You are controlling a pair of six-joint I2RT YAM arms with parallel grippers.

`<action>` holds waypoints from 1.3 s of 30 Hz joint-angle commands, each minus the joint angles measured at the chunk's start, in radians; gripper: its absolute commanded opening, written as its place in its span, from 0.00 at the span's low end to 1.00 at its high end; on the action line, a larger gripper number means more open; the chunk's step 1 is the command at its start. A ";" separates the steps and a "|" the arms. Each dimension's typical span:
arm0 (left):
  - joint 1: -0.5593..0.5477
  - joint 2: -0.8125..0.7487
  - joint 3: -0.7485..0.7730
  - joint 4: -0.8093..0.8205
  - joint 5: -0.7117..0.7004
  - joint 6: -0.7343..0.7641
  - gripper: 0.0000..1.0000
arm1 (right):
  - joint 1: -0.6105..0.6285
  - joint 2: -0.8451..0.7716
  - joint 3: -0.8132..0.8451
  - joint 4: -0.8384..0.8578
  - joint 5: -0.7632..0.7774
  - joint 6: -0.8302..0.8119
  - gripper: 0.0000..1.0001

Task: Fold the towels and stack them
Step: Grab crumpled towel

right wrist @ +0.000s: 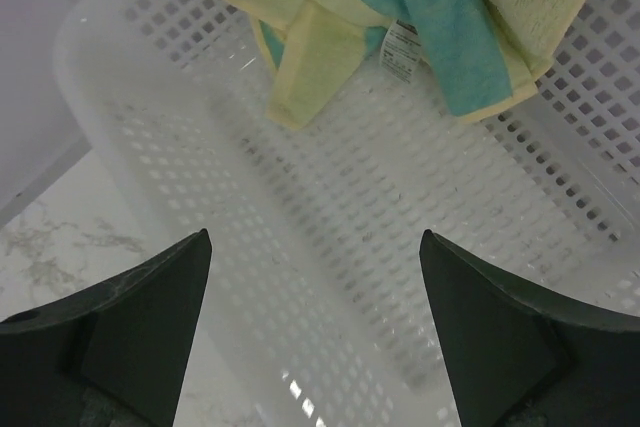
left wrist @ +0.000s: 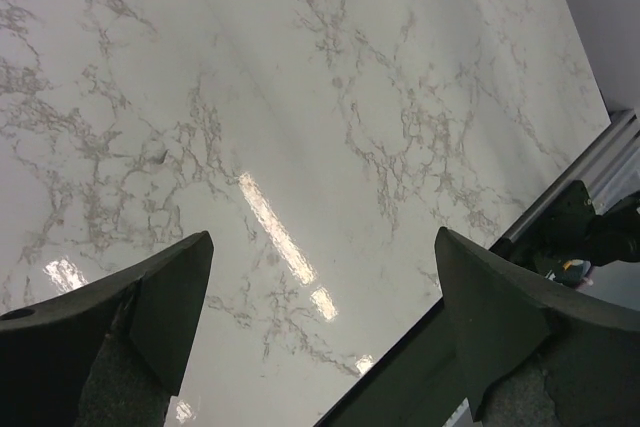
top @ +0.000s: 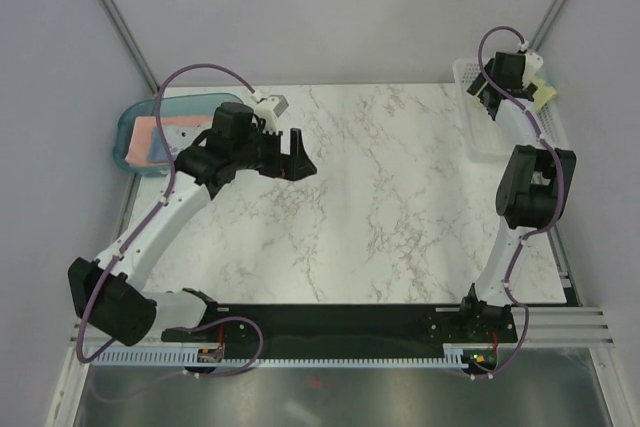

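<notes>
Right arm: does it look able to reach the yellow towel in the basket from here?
Probably yes. The right gripper hangs open over the white basket, and the yellow-and-teal towel lies uncovered inside it, with only bare mesh between.

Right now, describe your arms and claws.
The left arm and right arm have white links, bulky black joints and looping purple cables. The left claw and right claw each have two dark, wedge-shaped fingers.
</notes>
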 commanded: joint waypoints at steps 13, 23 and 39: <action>0.001 -0.077 -0.113 0.124 0.003 0.055 1.00 | -0.116 0.595 0.560 0.218 -0.146 0.111 0.87; 0.002 -0.086 -0.118 0.124 -0.037 0.068 1.00 | -0.127 0.661 0.548 0.229 -0.121 0.178 0.64; -0.013 0.007 0.021 0.119 0.017 -0.006 1.00 | -0.179 0.044 0.410 0.356 -0.491 0.157 0.00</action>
